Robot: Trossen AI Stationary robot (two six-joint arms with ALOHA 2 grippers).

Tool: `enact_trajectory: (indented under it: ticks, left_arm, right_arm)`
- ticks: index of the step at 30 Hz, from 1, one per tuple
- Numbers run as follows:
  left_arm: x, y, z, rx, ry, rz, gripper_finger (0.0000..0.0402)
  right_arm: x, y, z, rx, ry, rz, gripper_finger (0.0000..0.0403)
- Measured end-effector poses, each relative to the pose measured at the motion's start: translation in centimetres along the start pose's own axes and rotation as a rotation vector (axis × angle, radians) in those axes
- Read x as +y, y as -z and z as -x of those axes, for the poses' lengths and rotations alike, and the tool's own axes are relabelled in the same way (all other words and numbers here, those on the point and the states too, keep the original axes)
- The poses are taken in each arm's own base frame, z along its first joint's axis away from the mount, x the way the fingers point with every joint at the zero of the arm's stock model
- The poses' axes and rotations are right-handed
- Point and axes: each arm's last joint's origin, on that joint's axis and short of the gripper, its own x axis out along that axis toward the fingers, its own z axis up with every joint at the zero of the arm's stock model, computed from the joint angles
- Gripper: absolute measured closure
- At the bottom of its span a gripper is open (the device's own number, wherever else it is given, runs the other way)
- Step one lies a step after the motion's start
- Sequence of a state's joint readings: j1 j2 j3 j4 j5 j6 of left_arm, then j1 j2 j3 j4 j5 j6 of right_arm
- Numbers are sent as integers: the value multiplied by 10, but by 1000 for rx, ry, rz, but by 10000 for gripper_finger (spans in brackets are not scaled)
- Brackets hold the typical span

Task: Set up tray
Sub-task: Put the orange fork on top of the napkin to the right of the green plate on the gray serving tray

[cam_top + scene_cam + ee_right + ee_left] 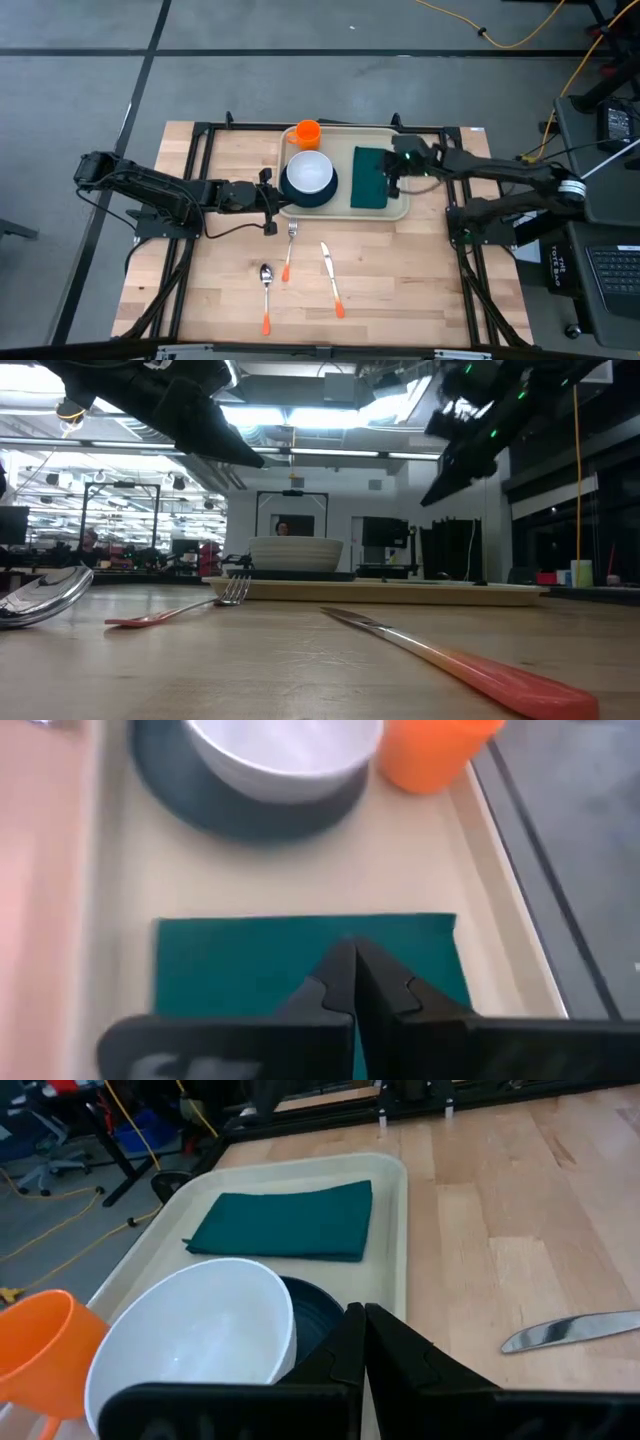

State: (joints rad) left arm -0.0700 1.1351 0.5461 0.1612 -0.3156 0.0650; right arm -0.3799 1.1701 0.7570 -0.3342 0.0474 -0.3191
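Closed left hand (362, 1342), white bowl (195, 1335), green napkin (285, 1222), cream tray (392, 1230)

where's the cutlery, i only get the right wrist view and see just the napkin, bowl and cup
Observer: Off the tray, on the bare wood in front of it: a spoon, a fork and a knife, all with orange handles.
Operator: where's the left gripper
Observer: The left gripper is shut, at the tray's left edge beside the dark plate that carries the white bowl.
Operator: is my gripper holding the napkin
Observer: Not that I can see. The right gripper is shut over the green napkin, which lies flat on the tray.
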Motion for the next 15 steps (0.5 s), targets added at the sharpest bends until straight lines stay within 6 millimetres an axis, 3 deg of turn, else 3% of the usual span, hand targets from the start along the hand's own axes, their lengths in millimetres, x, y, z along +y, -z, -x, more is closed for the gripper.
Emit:
enact_trajectory:
  ticks: [5, 15]
  left_arm:
    - [0, 0, 0, -1, 2, -1, 399]
    - [-4, 0, 0, -9, 132, -11, 399]
  right_arm:
    - [39, -4, 16, -130, -72, -9, 403]
    - [99, 24, 11, -235, -54, -73, 403]
